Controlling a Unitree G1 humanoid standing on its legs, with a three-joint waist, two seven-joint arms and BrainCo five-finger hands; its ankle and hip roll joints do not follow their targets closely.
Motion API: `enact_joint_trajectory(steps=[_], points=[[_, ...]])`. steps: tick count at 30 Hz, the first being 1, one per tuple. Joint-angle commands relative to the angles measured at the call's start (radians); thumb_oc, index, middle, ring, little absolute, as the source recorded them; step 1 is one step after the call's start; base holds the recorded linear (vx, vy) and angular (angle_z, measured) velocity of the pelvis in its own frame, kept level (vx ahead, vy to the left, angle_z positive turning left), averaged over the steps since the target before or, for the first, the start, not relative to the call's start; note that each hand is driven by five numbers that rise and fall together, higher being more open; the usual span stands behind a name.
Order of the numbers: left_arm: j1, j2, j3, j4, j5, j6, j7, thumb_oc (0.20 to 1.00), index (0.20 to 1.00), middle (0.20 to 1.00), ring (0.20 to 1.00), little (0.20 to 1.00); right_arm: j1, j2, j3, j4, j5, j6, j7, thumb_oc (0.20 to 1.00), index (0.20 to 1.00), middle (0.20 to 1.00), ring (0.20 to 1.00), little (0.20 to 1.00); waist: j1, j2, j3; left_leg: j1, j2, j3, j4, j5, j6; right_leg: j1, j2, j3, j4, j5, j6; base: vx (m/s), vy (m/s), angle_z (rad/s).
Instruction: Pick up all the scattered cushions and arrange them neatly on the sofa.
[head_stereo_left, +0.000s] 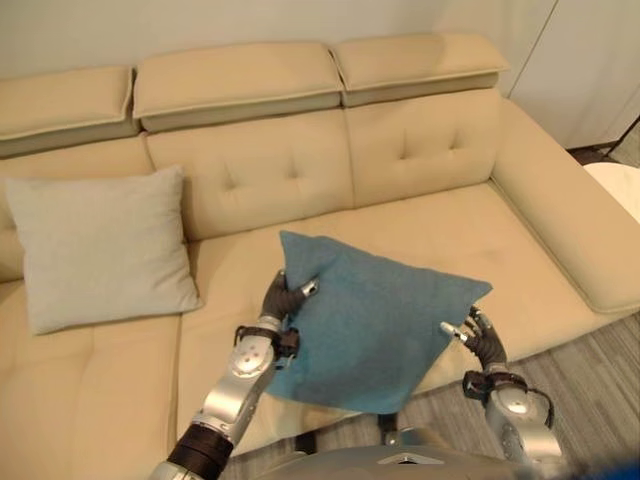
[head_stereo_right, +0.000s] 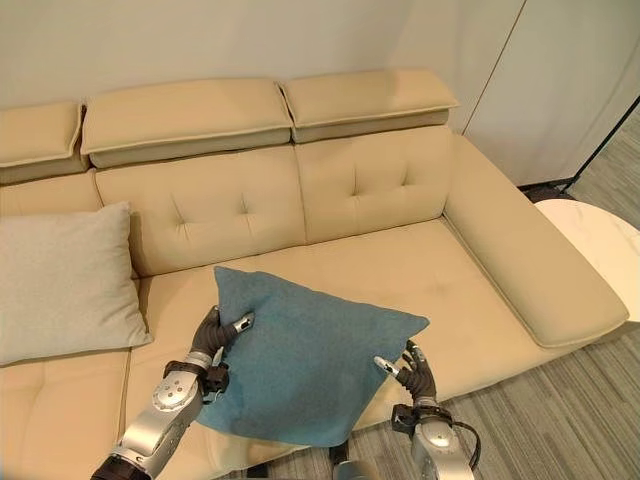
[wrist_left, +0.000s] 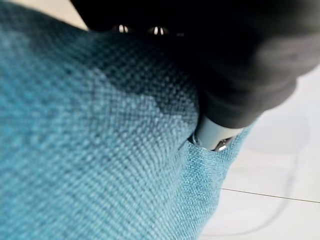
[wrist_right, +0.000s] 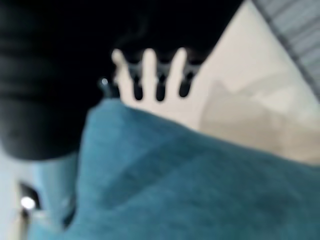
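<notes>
With the left hand clamped and the right hand closing on the blue cushion above the sofa seat, lower it level beside the grey cushion.

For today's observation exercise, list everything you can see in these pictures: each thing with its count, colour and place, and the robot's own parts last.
sofa: one, beige, L-shaped, against the wall, spanning the scene.
headrests: three, beige, along the top of the sofa back.
grey cushion: one, light grey, leaning upright against the sofa back on the robot's left.
blue cushion: one, teal blue, held over the front edge of the sofa seat by the left hand.
round table: one, white, beyond the sofa's right arm.
floor: grey, striped, in front of the sofa.
left robot hand: curled on the blue cushion's left edge.
right robot hand: closing on the blue cushion's right corner.
</notes>
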Motion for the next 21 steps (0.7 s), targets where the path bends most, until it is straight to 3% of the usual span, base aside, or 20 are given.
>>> enact_joint_trajectory(steps=[1,2,3,13,21], points=[[-0.116,-0.004,0.040,-0.178,-0.071,-0.110,-0.012,0.200,0.200,0.200,0.200,0.200,-0.047,0.017,0.029,0.028,0.112,-0.043,0.035,0.614,0.614,0.614,0.614,0.614,0.021,-0.013,-0.035,-0.003,-0.004,0.027,0.005,-0.052,-0.029,0.084,-0.030,-0.014,0.018,-0.118,0.068,0.00,0.000,0.00],[-0.117,-0.004,0.040,-0.178,-0.071,-0.110,-0.012,0.200,0.200,0.200,0.200,0.200,-0.048,0.017,0.029,0.029,0.112,-0.044,0.035,0.545,0.545,0.545,0.545,0.545,0.020,-0.013,-0.034,-0.003,-0.004,0.027,0.005,-0.052,-0.029,0.085,-0.030,-0.014,0.018,-0.118,0.068,0.00,0.000,0.00],[-0.120,-0.006,0.040,-0.180,-0.083,-0.112,-0.017,0.200,0.200,0.200,0.200,0.200,-0.075,0.027,0.049,0.059,0.159,-0.041,0.055,0.200,0.200,0.200,0.200,0.200,0.028,-0.011,-0.034,0.000,-0.004,0.026,0.005,-0.053,-0.031,0.088,-0.030,-0.015,0.015,-0.118,0.068,0.00,0.000,0.00],[-0.111,-0.004,0.038,-0.174,-0.101,-0.123,-0.027,0.200,0.200,0.200,0.200,0.200,-0.110,0.016,0.067,0.061,0.185,-0.054,0.072,0.200,0.200,0.200,0.200,0.200,0.046,-0.007,-0.039,0.011,-0.003,0.021,0.004,-0.056,-0.035,0.107,-0.032,-0.030,0.006,-0.122,0.070,0.02,0.008,0.08],[-0.069,-0.002,0.065,-0.206,-0.096,-0.124,-0.025,0.200,0.200,0.200,0.200,0.200,-0.074,-0.050,-0.050,-0.257,0.052,-0.112,0.010,0.200,0.200,0.200,0.200,0.200,0.038,-0.008,-0.045,0.016,-0.001,0.027,0.004,-0.063,-0.031,0.108,-0.032,-0.028,0.005,-0.122,0.073,0.00,0.000,0.00]])
